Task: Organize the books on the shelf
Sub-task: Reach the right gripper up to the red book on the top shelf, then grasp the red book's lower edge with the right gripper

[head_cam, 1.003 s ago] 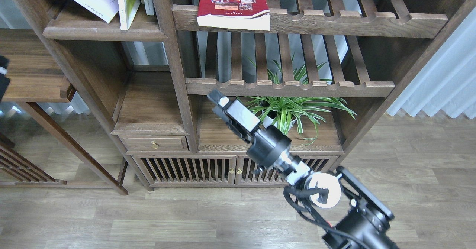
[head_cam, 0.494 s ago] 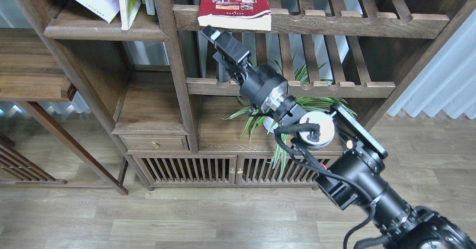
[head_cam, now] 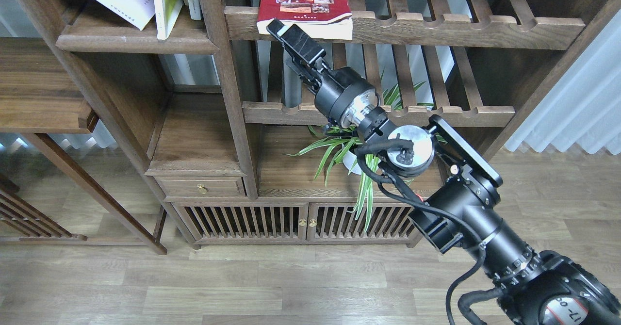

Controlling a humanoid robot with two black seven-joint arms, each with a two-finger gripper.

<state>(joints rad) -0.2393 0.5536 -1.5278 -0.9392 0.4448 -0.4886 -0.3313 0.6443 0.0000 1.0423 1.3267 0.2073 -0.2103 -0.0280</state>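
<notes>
Risen higher, right jaws (head_cam: pixel 275 28) meet dark red book (head_cam: pixel 304 0) front edge.

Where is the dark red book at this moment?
In the head view, the dark red paperback book lies flat on the upper slatted wooden rack, top centre, overhanging its front rail, just above the right end effector.

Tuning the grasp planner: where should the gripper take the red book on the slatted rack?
Take the red book by its front edge, coming from the front. It lies flat with that pale page edge overhanging the notched rail, so there's room above and below. The right gripper is already there.
</notes>
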